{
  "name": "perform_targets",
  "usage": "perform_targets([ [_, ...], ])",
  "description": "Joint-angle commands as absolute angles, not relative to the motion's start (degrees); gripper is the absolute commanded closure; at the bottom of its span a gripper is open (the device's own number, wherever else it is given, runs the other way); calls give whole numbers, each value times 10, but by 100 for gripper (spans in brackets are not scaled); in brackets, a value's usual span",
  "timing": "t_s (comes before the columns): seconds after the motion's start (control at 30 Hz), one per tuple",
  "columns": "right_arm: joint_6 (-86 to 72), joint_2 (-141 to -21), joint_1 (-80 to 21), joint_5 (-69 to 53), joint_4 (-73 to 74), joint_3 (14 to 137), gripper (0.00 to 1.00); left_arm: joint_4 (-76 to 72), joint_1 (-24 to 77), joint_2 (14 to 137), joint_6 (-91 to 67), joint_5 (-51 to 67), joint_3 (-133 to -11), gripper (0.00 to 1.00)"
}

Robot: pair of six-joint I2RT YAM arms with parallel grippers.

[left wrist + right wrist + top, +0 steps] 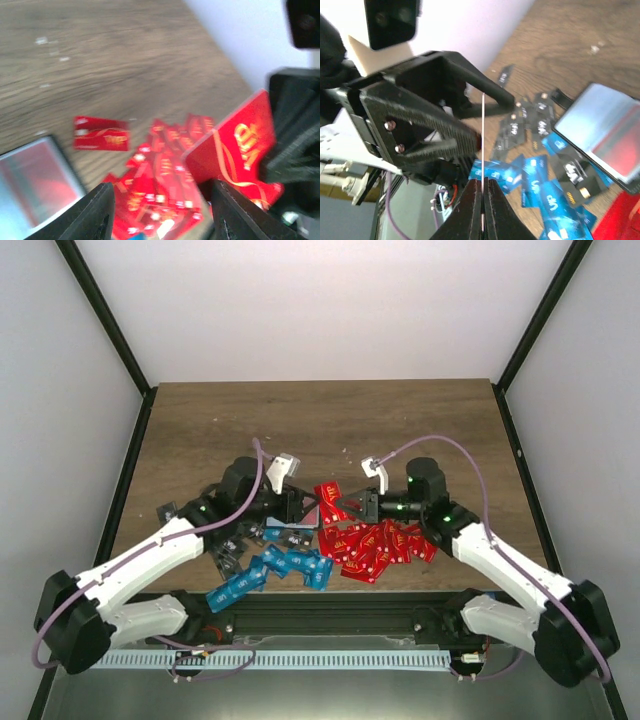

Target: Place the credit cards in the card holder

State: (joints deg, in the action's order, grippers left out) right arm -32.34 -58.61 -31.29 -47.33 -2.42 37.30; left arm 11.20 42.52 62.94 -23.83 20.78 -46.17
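Farthest left, the dark grey cards and the blue cards lie scattered and overlapping on the desk. They crowd the edge of the card holder, which lies open near your left arm with its pale inside facing up. Nothing pins the holder down. If you push a card in at a shallow angle, it will likely skate over those loose cards rather than take the card.

Your left gripper has its jaws spread and holds nothing. A red card is held up off the desk, and its lower corner sits just beside 1 of the left fingers. If you draw that arm away crookedly, the finger could clip the card and twist it in the other grip.

The right gripper has its jaws pressed together on that same card, pinching it by 1 end only. Thin glossy plastic held that way can pivot or slide out when you tilt it toward the holder. If it drops, it would land among the red cards heaped below. There it is hard to tell apart from the others, and hard to lift alone from the overlapping pile.
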Motion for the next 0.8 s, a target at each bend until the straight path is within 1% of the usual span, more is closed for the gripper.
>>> perform_targets([
  [0.0, -409, -640, -313, -423, -65, 361, 99, 177, 391, 664, -248, 85, -472, 45],
  [0.23, -492, -769, -323, -428, -157, 363, 99, 206, 353, 752, -235, 41, -488, 50],
  [0.4, -523, -853, -337, -410, -168, 393, 99, 221, 335, 816, -234, 17, -509, 52],
  [0.57, -543, -921, -342, -414, -193, 413, 99, 205, 322, 863, -242, 7, -511, 56],
  [0.63, -549, -945, -345, -420, -203, 422, 99, 201, 317, 884, -242, 7, -511, 60],
  [0.77, -553, -984, -348, -427, -218, 440, 99, 202, 307, 917, -240, 1, -516, 76],
])
